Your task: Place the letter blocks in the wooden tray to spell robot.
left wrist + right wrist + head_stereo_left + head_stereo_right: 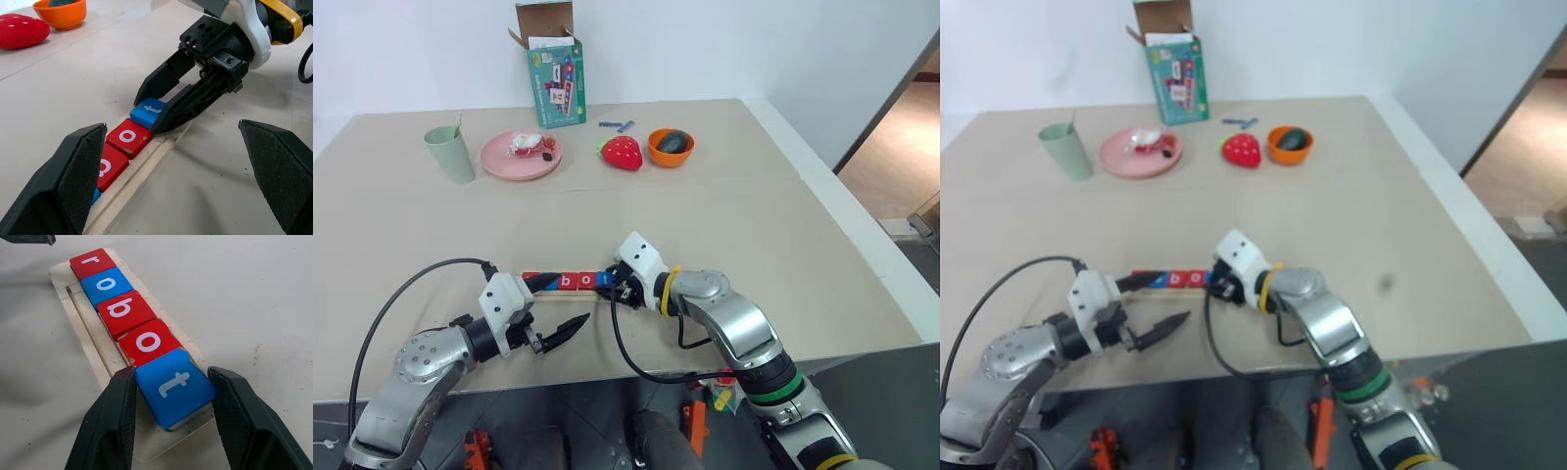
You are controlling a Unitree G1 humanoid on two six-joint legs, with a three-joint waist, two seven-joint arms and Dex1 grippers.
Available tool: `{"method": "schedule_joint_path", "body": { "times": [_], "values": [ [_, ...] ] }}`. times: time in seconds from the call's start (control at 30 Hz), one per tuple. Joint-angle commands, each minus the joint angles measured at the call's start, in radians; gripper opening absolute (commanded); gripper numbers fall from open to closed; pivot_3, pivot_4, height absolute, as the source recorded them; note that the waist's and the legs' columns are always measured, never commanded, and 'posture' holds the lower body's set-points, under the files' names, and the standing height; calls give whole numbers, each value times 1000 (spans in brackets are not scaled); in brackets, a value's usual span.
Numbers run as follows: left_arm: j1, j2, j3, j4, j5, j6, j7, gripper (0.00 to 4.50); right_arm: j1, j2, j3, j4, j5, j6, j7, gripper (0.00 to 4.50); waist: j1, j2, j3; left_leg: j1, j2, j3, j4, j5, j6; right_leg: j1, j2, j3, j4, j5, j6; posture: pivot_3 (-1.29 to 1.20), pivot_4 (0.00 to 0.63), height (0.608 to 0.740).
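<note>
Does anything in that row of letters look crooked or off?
Yes: the blue t block, last in the tray, sits slightly askew to the others, with the right gripper closed around it.

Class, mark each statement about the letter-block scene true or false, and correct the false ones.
1. Five letter blocks lie in the wooden tray, reading r, o, b, o, t. True.
2. The t block is red. False: it is blue.
3. The right gripper has a finger on each side of the t block. True.
4. The left gripper holds a block. False: it is open and holds nothing.
5. The strawberry sits on the pink plate. False: it lies on the table beside the orange bowl.
</note>
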Motion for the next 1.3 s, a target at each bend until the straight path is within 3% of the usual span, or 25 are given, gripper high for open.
{"method": "schedule_joint_path", "body": {
  "times": [0.03, 1.3],
  "values": [
    [2, 8, 20, -14, -1, -20, -8, 4500, -30, 9, -22, -41, 25, 28, -10, 1697, 0, 0, 0, 0, 0, 0, 0, 0, 0, 0, 0, 0, 0, 0, 0, 0, 150, 740],
    [-4, 10, 24, -13, 8, -24, -23, 4500, -46, -16, 15, -24, 49, 11, -15, 1697, 0, 0, 0, -1, 0, 0, -1, 0, 0, 0, 0, 0, -1, 0, 0, 0, 150, 740]
  ]
}}
